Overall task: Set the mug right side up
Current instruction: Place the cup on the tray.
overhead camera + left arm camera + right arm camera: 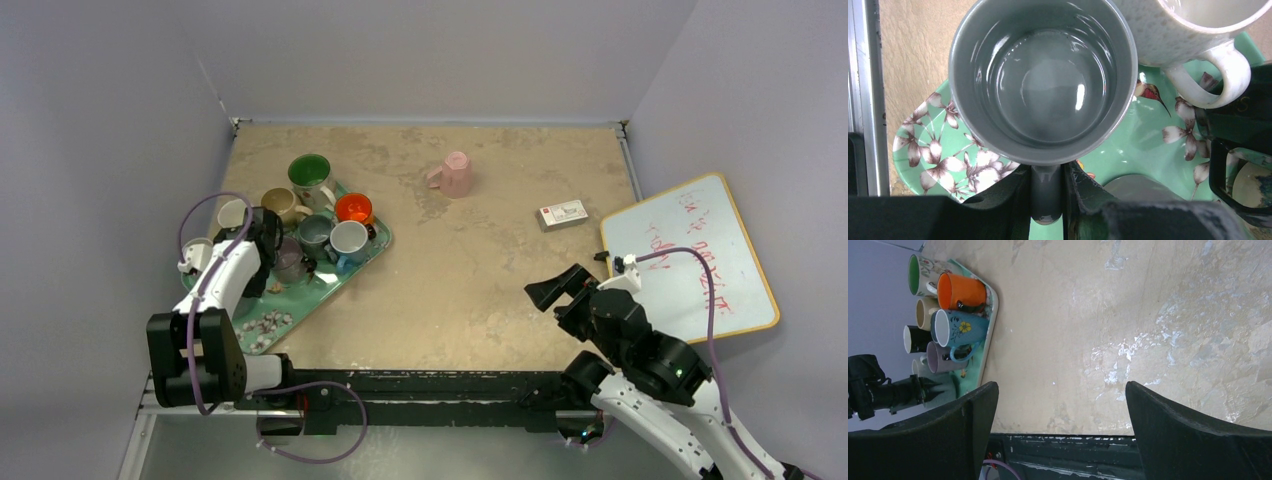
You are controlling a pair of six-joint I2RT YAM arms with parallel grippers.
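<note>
The top camera looks down from behind me over the whole table (480, 290). My left wrist views the tray (1148, 145) closely, my right from afar.

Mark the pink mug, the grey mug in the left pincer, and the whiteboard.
pink mug (456, 175): top external view, on its side wall.
grey mug (1048, 90): left wrist view, on its inside floor.
whiteboard (690, 262): top external view, middle of its writing face.
</note>
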